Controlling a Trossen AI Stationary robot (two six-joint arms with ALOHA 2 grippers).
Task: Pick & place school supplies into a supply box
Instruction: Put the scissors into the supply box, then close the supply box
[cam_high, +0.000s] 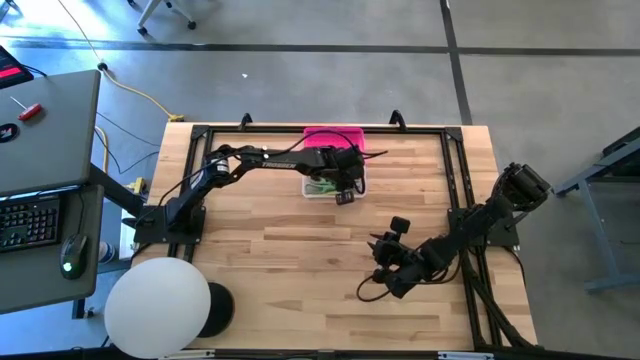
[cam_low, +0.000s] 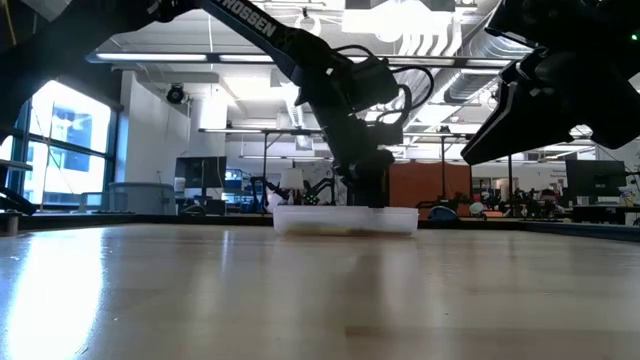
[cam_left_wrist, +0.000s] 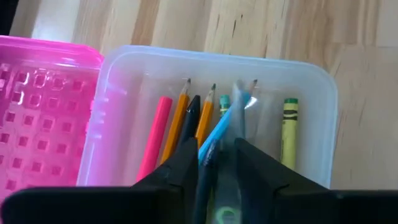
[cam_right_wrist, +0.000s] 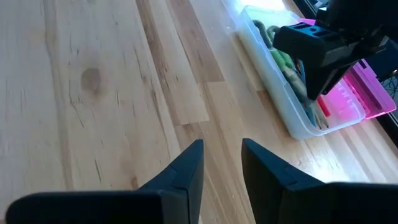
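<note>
Supply box (cam_high: 334, 178) sits near the bench's far edge, pink lid (cam_high: 334, 137) open behind its clear base. Left gripper (cam_left_wrist: 217, 163) reaches into the base, fingers apart above a blue pen (cam_left_wrist: 222, 126) and pencils lying inside. Right gripper (cam_right_wrist: 222, 160) hovers empty, fingers apart, toward the near right corner.

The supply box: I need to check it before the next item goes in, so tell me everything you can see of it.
The supply box is a rectangular case with a clear, translucent plastic base, rounded corners, and a bright pink gridded lid lying open beside it. It sits flat on the wooden table near the far edge. Inside lie pencils, a pink pen and a yellow-green crayon. The left gripper hangs over it with its fingers apart above a blue pen.
</note>
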